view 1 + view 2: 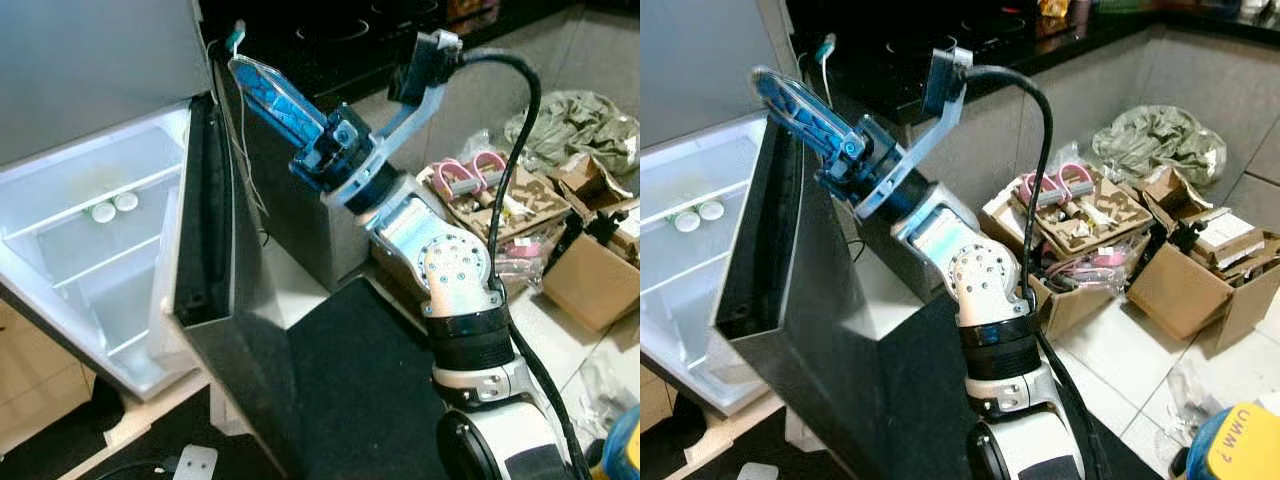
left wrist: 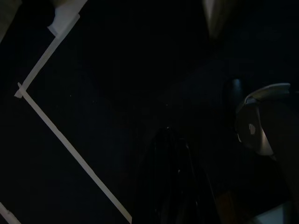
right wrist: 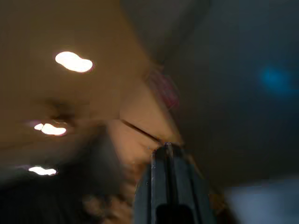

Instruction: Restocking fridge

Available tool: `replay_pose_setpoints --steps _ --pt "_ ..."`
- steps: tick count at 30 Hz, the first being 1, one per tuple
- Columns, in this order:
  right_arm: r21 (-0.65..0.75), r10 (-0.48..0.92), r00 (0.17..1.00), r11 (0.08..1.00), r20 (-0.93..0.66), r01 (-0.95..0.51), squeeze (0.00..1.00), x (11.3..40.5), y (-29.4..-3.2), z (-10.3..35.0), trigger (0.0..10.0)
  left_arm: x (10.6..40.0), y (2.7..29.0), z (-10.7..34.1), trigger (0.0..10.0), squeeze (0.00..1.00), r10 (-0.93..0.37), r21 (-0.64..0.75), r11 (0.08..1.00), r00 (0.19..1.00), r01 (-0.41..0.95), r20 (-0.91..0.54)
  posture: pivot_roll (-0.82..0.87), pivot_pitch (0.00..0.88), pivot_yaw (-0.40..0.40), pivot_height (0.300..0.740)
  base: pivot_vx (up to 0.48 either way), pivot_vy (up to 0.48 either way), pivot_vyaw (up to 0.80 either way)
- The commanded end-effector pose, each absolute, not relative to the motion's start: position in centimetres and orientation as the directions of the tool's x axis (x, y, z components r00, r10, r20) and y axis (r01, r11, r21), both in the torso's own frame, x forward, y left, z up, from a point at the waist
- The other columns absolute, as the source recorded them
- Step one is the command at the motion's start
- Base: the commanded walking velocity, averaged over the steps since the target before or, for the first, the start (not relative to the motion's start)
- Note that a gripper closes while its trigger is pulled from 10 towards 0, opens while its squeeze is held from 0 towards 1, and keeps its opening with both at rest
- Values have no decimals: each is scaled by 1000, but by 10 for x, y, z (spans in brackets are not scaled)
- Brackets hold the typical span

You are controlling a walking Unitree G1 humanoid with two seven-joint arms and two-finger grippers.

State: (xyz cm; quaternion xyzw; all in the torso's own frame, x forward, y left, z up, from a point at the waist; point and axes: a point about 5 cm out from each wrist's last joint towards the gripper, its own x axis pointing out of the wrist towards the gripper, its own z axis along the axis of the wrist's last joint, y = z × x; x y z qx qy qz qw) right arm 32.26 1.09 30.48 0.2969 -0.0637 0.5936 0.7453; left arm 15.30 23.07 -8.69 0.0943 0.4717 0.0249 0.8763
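Fridge (image 1: 90, 240) restocking looks barely begun, judging by how things lie. Nearest, the right arm rises from the robot's body, and the right gripper (image 1: 790, 100) points up beside the top edge of the open fridge door (image 1: 205, 210), its fingers pressed together on nothing. To the left the lit compartment stands open, its shelves bare but for two small white round things (image 1: 114, 206), perhaps caps. Nothing is carried, so everything remains to fetch. Farther right, cardboard boxes (image 1: 1120, 240) of clutter sit on the tiled floor. The left gripper (image 2: 173, 182) hangs in darkness; I cannot tell its fingers' stance.
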Motion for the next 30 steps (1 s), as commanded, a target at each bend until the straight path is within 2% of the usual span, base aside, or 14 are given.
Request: replay_pose_setpoints --steps 1,2,4,5,8,9,10,11,12,15,18,22,26,30 --pt "409 854 447 321 264 -854 0 336 14 253 10000 150 231 -88 10000 0 133 193 980 539 56 -832 -76 82 68 726 0 0 0" --pt "354 805 571 493 162 -795 0 349 -4 230 10000 152 231 -88 10000 0 131 189 981 544 51 -829 -76 73 67 726 0 0 0" --pt "276 707 707 674 28 -685 0 359 -33 201 10000 155 230 -87 10000 0 127 182 982 554 46 -823 -73 71 67 726 0 0 0" --pt "276 707 707 674 28 -685 0 359 -33 201 10000 155 230 -87 10000 0 127 182 982 554 46 -823 -73 71 67 726 0 0 0" --pt "203 444 880 889 -167 -410 0 363 -102 144 10000 158 230 -85 10000 0 115 167 985 564 41 -817 -78 59 73 726 0 0 0" --pt "203 444 880 889 -167 -410 0 363 -102 144 10000 158 230 -85 10000 0 115 167 985 564 41 -817 -78 59 73 726 0 0 0" --pt "152 332 913 941 -236 -303 0 359 -129 122 10000 158 231 -85 10000 0 117 169 985 561 41 -819 -79 56 75 726 0 0 0" --pt "152 332 913 941 -236 -303 0 359 -129 122 10000 158 231 -85 10000 0 117 169 985 561 41 -819 -79 56 75 726 0 0 0" --pt "120 247 924 968 -292 -221 0 352 -151 104 10000 158 232 -85 10000 0 119 170 985 559 41 -820 -80 52 77 726 0 0 0" --pt "23 89 904 996 -419 -88 0 326 -192 61 10000 159 236 -84 10000 0 123 172 984 561 35 -819 -86 42 83 726 0 0 0" --pt "-117 -43 772 992 -634 -41 0 264 -227 -12 10000 160 239 -82 10000 0 122 169 985 572 29 -811 -90 33 86 726 0 0 0" --pt "-130 -51 709 990 -703 -58 0 238 -228 -35 10000 161 239 -81 10000 0 120 171 985 579 34 -806 -88 29 85 726 0 0 0" --pt "-119 -11 606 983 -796 -138 0 188 -214 -70 10000 165 236 -80 10000 0 107 153 988 588 28 -802 -83 24 83 726 0 0 741" --pt "-111 -8 594 984 -804 -138 0 178 -208 -76 10000 169 233 -79 10000 0 96 143 989 600 32 -794 -81 20 82 726 0 0 800"
